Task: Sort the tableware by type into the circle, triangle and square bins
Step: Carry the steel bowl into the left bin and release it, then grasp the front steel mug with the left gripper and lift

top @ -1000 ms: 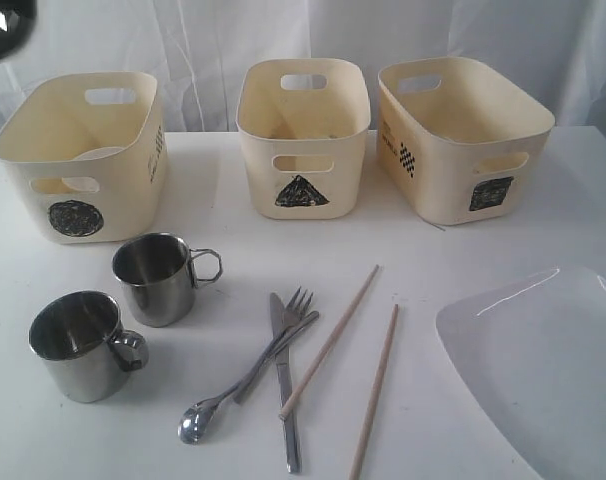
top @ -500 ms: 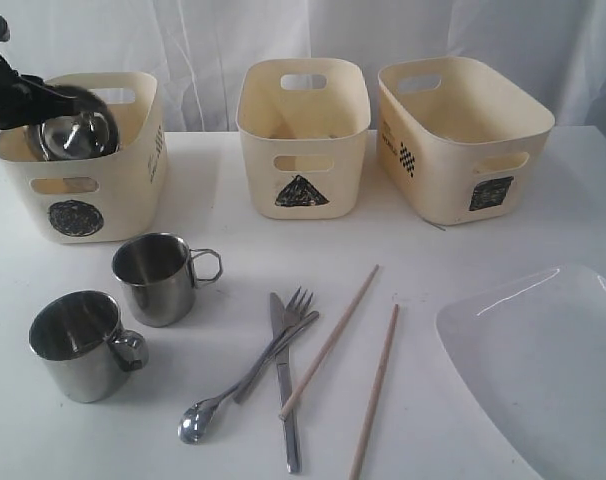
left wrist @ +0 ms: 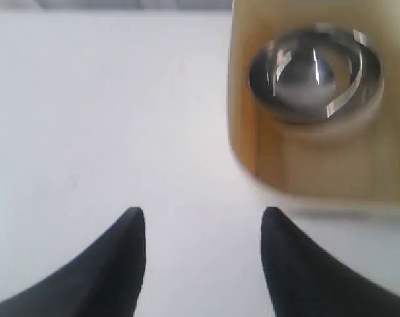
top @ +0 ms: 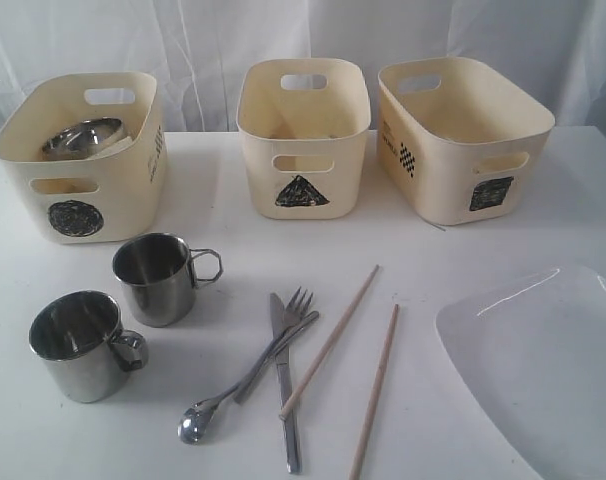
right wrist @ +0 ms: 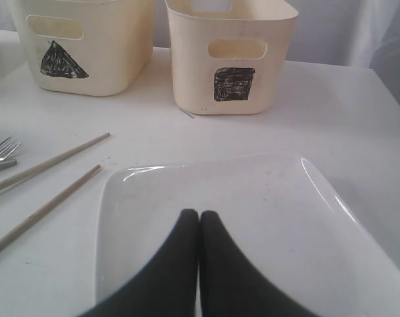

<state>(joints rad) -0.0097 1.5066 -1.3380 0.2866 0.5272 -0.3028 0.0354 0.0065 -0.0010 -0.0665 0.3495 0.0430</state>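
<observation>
Steel bowl (top: 83, 138) w/in circle bin (top: 108, 195) rim

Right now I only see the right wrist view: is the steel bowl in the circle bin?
Observer: Yes, the steel bowl sits inside the circle bin.
Operator: Is the left gripper open?
Observer: Yes, the left gripper is open and empty, over bare table beside that bin.
Operator: What else waits on that side?
Observer: Two steel mugs stand upright on the table before the circle bin.
</observation>
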